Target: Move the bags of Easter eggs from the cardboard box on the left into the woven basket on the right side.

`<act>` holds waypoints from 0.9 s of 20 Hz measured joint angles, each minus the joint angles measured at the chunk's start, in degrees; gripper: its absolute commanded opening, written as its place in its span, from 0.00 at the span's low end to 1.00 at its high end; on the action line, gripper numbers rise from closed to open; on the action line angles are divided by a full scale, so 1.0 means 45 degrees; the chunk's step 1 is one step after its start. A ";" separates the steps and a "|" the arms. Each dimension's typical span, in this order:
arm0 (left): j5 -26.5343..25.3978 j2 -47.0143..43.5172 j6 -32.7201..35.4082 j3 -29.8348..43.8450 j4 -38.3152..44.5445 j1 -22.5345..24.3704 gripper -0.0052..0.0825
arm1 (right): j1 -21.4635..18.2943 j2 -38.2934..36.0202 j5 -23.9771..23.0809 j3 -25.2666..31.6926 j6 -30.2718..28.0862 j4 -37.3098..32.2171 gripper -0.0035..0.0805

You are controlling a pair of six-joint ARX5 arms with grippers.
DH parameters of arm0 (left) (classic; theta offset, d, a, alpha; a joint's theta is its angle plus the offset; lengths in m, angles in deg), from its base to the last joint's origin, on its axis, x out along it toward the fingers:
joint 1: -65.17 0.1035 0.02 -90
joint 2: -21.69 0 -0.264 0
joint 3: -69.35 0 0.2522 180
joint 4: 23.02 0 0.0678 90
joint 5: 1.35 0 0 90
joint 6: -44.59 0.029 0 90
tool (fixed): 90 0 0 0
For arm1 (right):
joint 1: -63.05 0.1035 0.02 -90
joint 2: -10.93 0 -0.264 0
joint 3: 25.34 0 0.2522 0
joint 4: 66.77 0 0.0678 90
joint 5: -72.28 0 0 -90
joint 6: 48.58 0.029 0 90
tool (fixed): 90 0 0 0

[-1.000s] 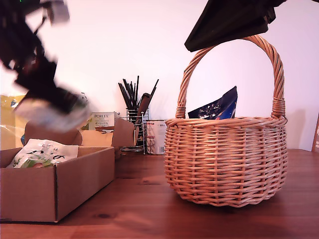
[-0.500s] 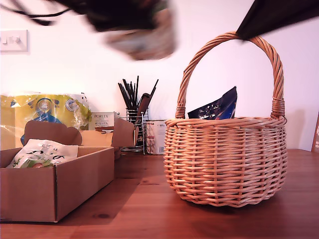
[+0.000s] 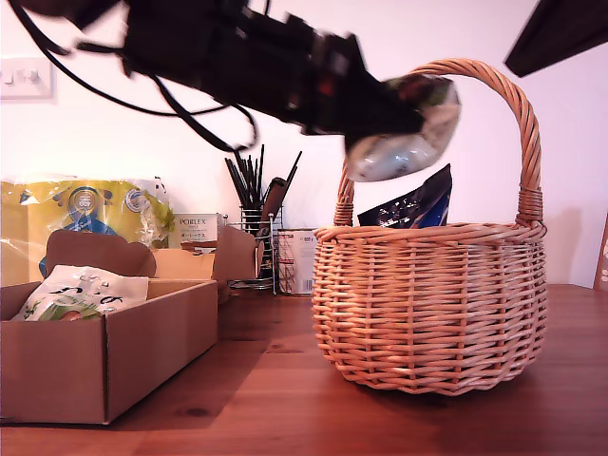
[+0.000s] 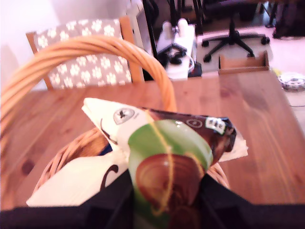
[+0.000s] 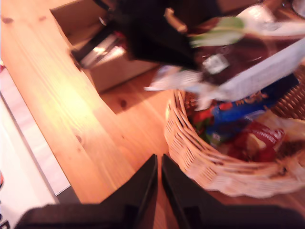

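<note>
My first hand (image 3: 399, 119) clamped; second hand (image 5: 158, 179) closed, empty.

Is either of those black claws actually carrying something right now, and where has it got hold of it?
Yes. My first gripper holds a white-and-green bag of Easter eggs by one end, above the woven basket. My second gripper is shut and holds nothing.

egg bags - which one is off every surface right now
The white-and-green bag clamped in my first gripper, hanging above the woven basket; the dark blue bag sits inside it, another lies in the cardboard box.
</note>
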 measured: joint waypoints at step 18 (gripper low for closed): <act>-0.0918 0.2754 -0.0617 -0.2239 -0.2016 -0.0257 0.46 | 0.0000 -0.0423 -0.0092 0.0000 -0.0325 0.0034 0.03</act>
